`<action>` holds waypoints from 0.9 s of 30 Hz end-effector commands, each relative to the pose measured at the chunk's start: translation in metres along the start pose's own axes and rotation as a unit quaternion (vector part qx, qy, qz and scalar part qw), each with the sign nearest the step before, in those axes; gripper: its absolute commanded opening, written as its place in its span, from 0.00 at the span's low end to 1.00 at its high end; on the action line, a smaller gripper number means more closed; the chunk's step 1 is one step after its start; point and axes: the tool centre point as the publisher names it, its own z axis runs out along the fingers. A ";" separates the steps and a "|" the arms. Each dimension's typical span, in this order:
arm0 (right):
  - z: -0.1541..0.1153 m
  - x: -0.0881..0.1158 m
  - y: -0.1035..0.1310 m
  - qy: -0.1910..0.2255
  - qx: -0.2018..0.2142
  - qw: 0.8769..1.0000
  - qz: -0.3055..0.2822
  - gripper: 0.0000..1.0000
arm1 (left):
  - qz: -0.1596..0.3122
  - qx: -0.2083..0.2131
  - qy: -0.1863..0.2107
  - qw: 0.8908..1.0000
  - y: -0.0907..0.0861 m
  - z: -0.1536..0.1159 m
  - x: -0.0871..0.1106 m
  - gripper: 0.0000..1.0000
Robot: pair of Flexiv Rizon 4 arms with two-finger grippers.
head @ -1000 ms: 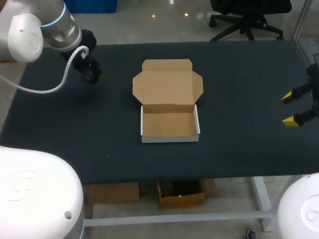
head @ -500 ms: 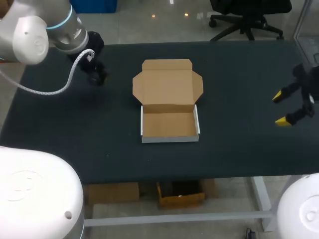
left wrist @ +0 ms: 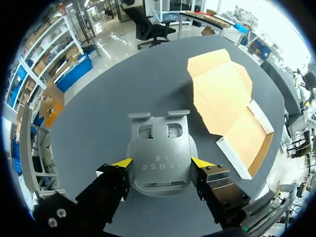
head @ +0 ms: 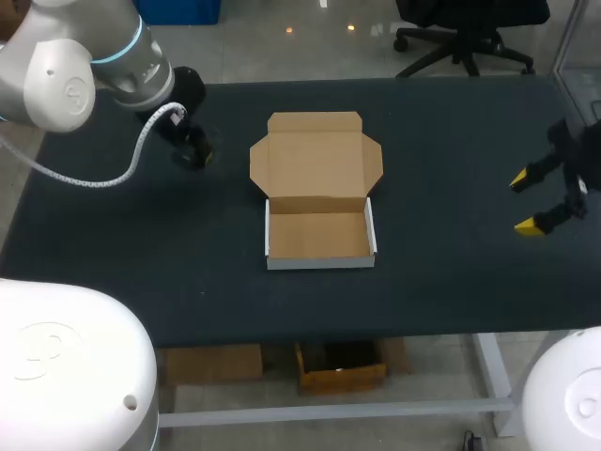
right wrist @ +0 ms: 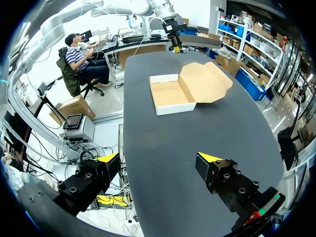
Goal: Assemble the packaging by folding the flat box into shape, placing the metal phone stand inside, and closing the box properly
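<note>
our left gripper point(left wrist: 162, 162) clamped on grey metal phone stand point(left wrist: 159, 148) with 2 cutouts, left of the box point(head: 319, 235), box brown, folded up, lid point(head: 316, 155) flat open, our right gripper point(head: 528, 202) open, well right of box

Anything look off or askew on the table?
Nothing stands out. The box sits square with its lid open flat, undamaged. The phone stand sits straight in the left end effector; the right end effector is open, empty.
</note>
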 end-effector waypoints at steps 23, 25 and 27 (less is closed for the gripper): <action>0.002 0.000 -0.001 -0.003 -0.002 1.000 0.001 1.00 | 0.032 0.008 0.028 0.999 -0.011 0.009 0.093 0.00; 0.002 0.000 -0.001 -0.003 -0.002 1.000 0.001 1.00 | 0.035 0.008 0.029 0.999 -0.013 0.010 0.102 0.00; 0.002 0.000 -0.001 -0.003 -0.002 1.000 0.001 1.00 | 0.036 0.009 0.030 0.999 -0.015 0.010 0.110 0.00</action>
